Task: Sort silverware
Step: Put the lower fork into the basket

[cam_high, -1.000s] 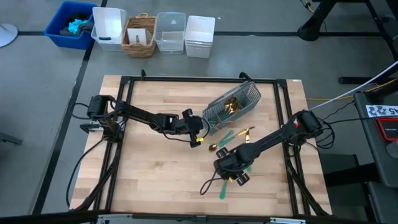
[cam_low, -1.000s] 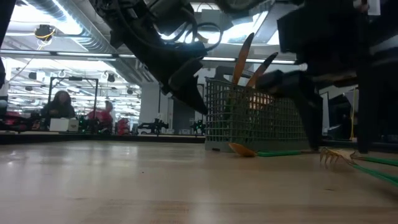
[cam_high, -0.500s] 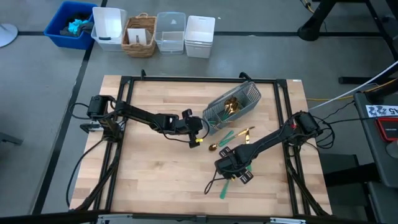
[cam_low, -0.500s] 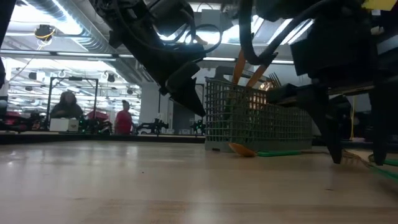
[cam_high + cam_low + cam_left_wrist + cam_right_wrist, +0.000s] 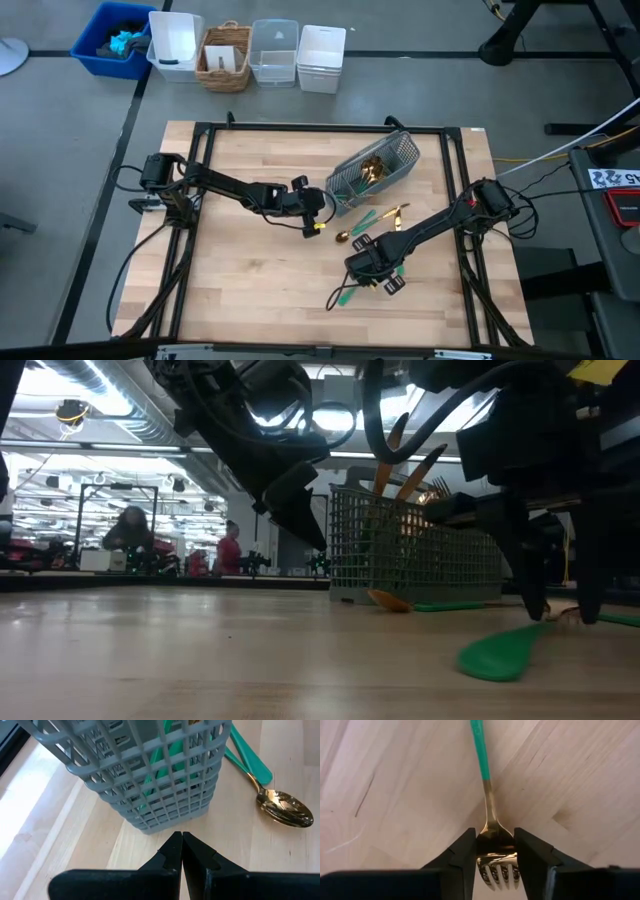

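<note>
Fork (image 5: 488, 827) is the piece I'm dealing with right now, and the geometry matters: it sits right between the fingers of the right gripper (image 5: 492, 851), gold head at the fingertips with the tines pointing back toward the wrist, teal handle running straight out ahead of the tool. So the long axis is basically in line with the gripper's reach, not across it. From my seat the fingers look pressed against both sides of the neck, so I'd call that a grasp on the fork, though it's low on the wood and I can't swear it's off the table yet.

From above, the right gripper (image 5: 372, 270) is way nearer to this fork than the other arm, and the green handle (image 5: 345, 296) pokes out beyond it, away from the wire caddy (image 5: 372, 172). My guess is the next move has to swing that whole length back around toward the caddy, which is behind the tool, not ahead of it.

Left gripper (image 5: 181, 851) is parked just in front of the caddy's bottom corner with its fingertips pinched together on nothing. A loose spoon (image 5: 284, 808) lies off to its side, next to a couple of teal handles.

Looks-wise: slim matte teal handle, shiny gold neck and four tines, pretty skinny thing. More gold heads are already bunched inside the caddy (image 5: 415, 545), and a few pieces lie loose between it and the right gripper.
</note>
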`<state>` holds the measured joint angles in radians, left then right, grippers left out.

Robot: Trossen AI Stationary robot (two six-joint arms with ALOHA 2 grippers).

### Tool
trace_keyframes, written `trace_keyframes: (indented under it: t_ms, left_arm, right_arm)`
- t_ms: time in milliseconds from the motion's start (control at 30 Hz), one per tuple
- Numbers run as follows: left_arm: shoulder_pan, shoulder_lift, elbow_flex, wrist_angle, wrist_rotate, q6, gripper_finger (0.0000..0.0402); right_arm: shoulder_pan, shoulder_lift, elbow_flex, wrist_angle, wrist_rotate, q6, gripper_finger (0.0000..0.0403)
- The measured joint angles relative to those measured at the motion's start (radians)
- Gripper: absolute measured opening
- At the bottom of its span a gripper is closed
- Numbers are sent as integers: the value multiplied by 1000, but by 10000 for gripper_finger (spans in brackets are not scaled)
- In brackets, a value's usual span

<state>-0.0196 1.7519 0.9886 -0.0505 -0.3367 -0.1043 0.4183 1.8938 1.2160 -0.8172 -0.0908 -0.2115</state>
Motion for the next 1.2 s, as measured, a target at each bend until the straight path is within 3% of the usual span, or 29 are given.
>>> trace_keyframes:
  t_ms: [333,567,967,1200]
  left_arm:
    - [-11,-59,0,-30,0,-3,4]
    - [-33,-146,0,-87,-4,13,4]
    - [-32,-264,0,-168,-45,47,4]
    - [-32,-282,0,-204,-50,54,4]
  right_arm:
    - [0,2,43,-77,-5,2,119]
    - [0,1,126,-248,90,2,122]
    - [1,0,328,-739,413,11,123]
    - [-7,-43,368,-754,622,50,123]
